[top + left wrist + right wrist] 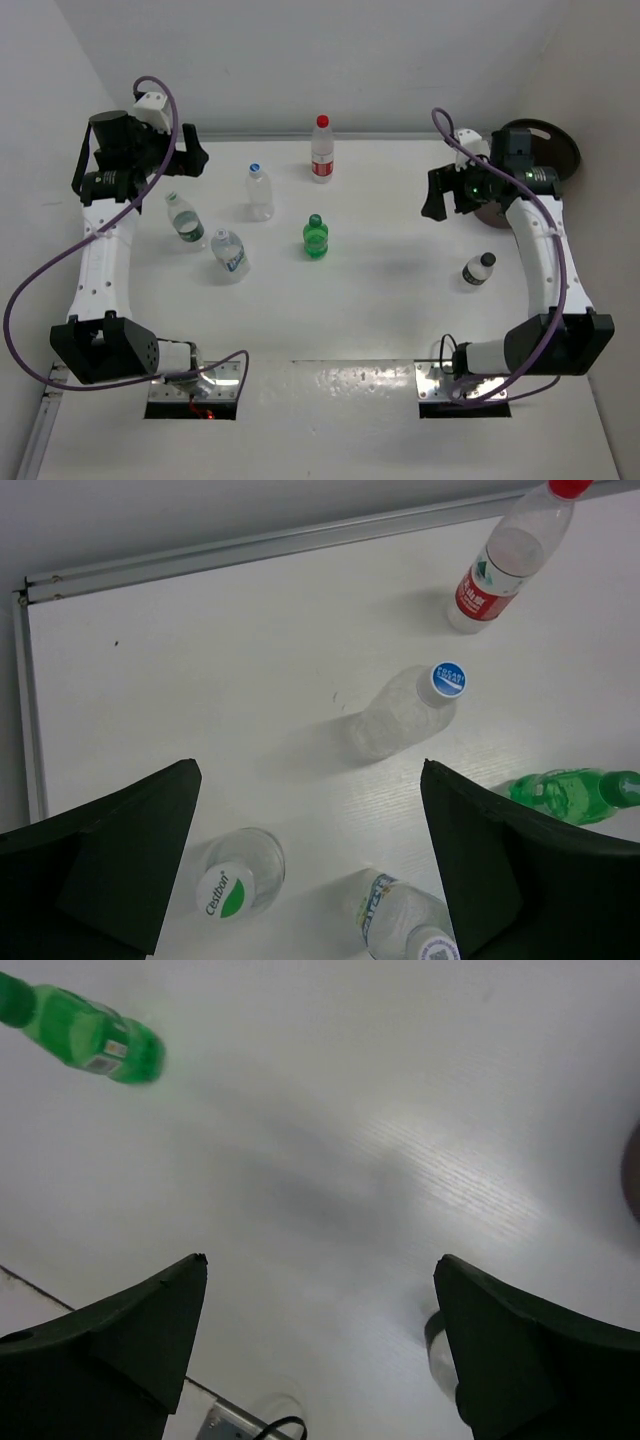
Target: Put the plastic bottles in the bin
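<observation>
Left tool [192,155] released, empty, over far-left surface [380,300]; right tool [447,200] released, empty, beside bin [562,136]; green bottle [316,237] and red-capped bottle [321,150] stand upright mid-surface.

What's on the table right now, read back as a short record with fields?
bottles on table: six
bottles in bin: none visible, inside partly hidden
bin: brown bin, far right corner, partly behind the right arm
left group: white-and-green-cap bottle, blue-label bottle, blue-cap bottle
middle: red-cap bottle, green bottle
right side: black-cap bottle
left claw: open, empty, by the left group
right claw: open, empty, beside the bin
</observation>
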